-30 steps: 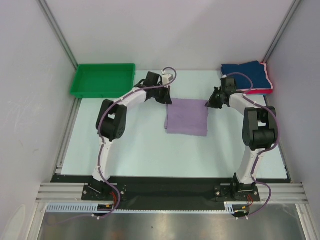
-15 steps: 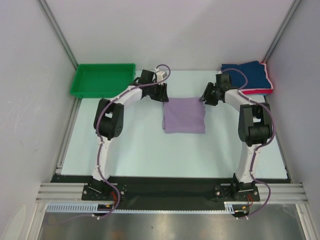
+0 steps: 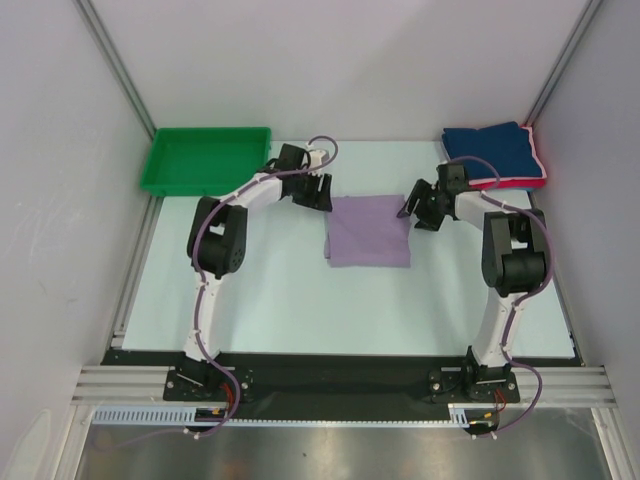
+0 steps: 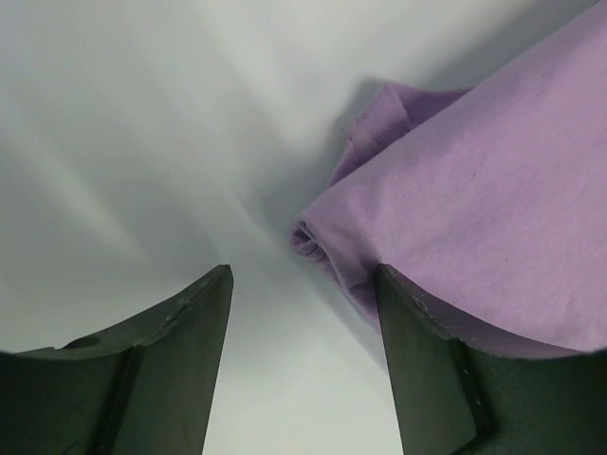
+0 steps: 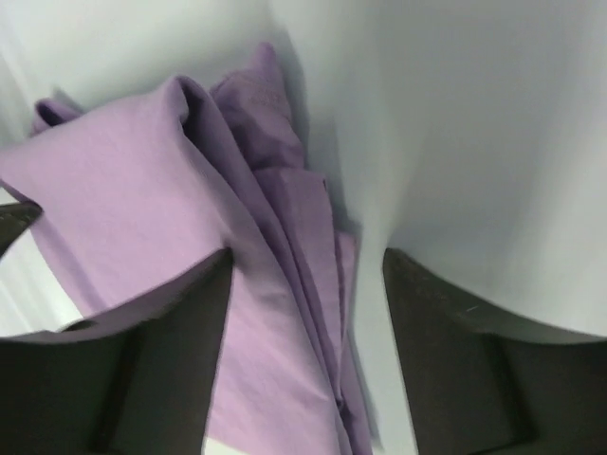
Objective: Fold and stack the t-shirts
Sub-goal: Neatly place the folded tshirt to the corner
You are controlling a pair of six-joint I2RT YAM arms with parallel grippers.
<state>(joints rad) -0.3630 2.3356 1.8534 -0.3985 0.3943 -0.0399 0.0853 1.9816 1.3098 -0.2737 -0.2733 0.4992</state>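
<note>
A pale lavender t-shirt (image 3: 368, 230) lies folded into a rectangle on the middle of the table. My left gripper (image 3: 318, 192) is open at its far left corner; in the left wrist view (image 4: 302, 275) the shirt's corner shows between the fingers, beside the right finger (image 4: 432, 370). My right gripper (image 3: 415, 208) is open at the far right corner. In the right wrist view (image 5: 305, 261) the layered edge of the shirt (image 5: 275, 313) runs loose between the spread fingers. A folded navy t-shirt (image 3: 493, 153) rests on a pink-red one (image 3: 522, 183) at the back right.
A green plastic tray (image 3: 205, 160) stands at the back left corner. The pale table (image 3: 270, 300) is bordered by grey walls on three sides and a rail along the front edge.
Both grippers have gone from shut to open and let go of the lavender shirt's far corners. The shirt has settled flat, slightly farther back than a second ago.
</note>
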